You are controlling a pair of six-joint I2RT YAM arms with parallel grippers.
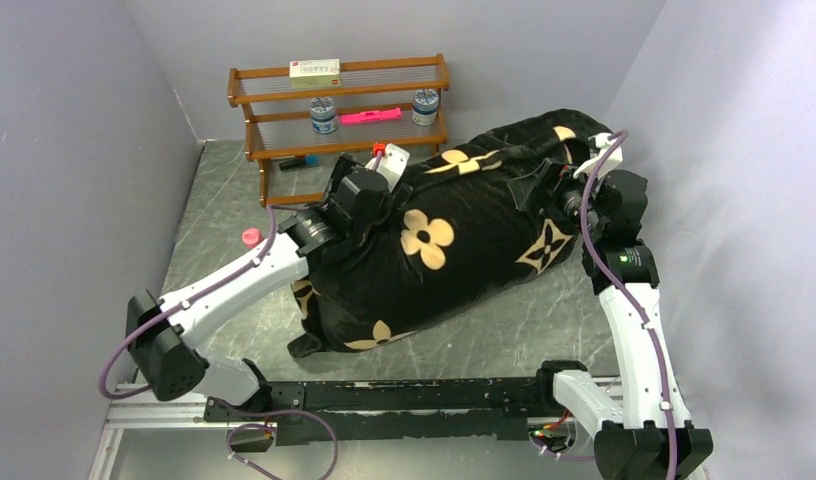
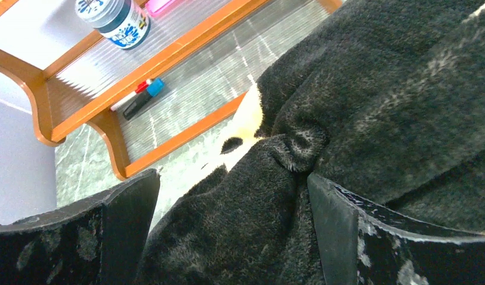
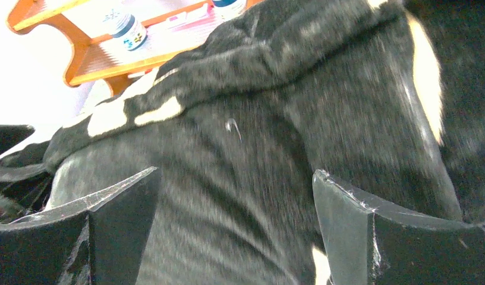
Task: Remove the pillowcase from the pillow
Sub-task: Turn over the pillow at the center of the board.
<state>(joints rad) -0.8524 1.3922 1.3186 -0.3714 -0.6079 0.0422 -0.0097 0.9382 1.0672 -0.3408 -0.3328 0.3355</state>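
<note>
The pillowcase [image 1: 454, 250] lies across the bench [image 1: 219, 205], with the shelf [image 1: 339, 70] behind it. The left pincer [image 2: 234, 231] sits over its left end and the right pincer [image 3: 234, 231] over its right.

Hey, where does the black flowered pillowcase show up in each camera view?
Top external: pillowcase at centre, lying diagonally.
Left wrist: fills the right and lower frame.
Right wrist: fills most of the frame.
Shared landmark: wooden shelf, toward the upper left in each.

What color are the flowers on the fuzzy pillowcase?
Tan flowers on a black pillowcase, best seen from the top camera.
</note>
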